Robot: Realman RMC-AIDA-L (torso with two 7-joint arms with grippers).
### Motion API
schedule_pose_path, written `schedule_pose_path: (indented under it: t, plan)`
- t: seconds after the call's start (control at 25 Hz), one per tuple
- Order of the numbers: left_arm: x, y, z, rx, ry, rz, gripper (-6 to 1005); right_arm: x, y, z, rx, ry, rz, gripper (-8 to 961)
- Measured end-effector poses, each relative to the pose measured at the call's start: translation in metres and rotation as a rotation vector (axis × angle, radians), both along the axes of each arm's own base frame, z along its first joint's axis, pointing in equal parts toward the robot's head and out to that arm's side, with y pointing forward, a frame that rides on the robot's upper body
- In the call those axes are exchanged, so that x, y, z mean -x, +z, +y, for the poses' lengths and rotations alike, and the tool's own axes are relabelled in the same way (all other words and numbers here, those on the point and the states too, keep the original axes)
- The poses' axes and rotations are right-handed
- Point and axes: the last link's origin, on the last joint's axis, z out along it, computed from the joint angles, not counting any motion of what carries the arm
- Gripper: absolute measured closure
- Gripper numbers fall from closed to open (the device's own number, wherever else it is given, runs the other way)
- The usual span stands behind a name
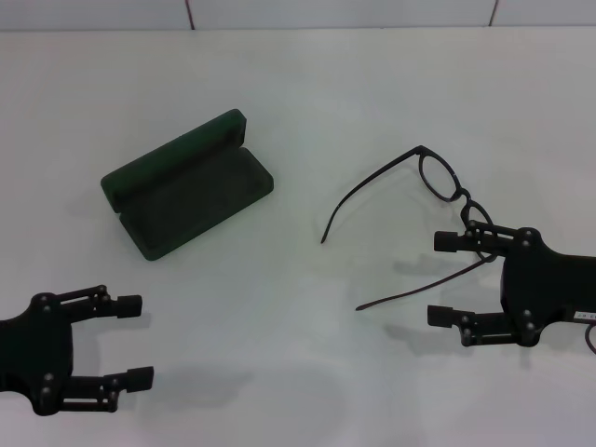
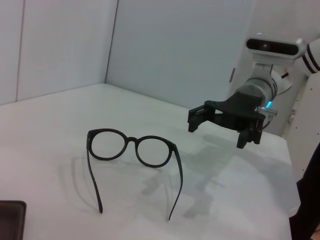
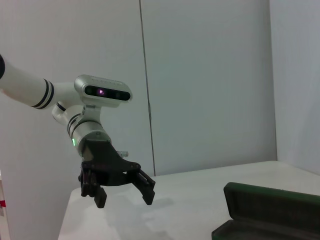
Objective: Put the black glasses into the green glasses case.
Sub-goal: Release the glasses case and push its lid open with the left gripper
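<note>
The green glasses case (image 1: 186, 186) lies open on the white table, left of centre, lid tilted back; it also shows in the right wrist view (image 3: 270, 210). The black glasses (image 1: 438, 200) lie unfolded on the table at the right, temple arms pointing toward the middle; the left wrist view shows them too (image 2: 132, 155). My right gripper (image 1: 445, 279) is open, held well above the table, partly covering the glasses' near lens from the head view; it shows in the left wrist view (image 2: 220, 127). My left gripper (image 1: 135, 340) is open and empty at the front left, and shows in the right wrist view (image 3: 122, 192).
The white table (image 1: 298, 93) runs back to a pale wall. A dark corner of the case (image 2: 10, 220) shows in the left wrist view. Bare table lies between the case and the glasses.
</note>
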Motion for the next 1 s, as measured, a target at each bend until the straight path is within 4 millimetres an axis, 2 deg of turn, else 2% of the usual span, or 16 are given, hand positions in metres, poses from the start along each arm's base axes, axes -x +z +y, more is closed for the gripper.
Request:
schedule_pose_path:
  t: [0.64,0.68,0.84,1.0]
  plan:
    - [-0.003,0.004,0.011,-0.035,0.056,-0.035,145,0.0,0.0,0.0,0.0,-0.001,0.0,112]
    - [-0.007,0.008,0.02,-0.049,0.126,-0.077,146,0.0,0.0,0.0,0.0,-0.001,0.0,112]
    - [-0.011,0.013,0.035,-0.048,0.205,-0.102,147,0.0,-0.001,-0.001,0.001,-0.001,0.002,112]
    - [-0.018,0.022,0.067,-0.031,0.321,-0.071,149,0.0,-0.001,-0.001,0.002,-0.001,0.003,112]
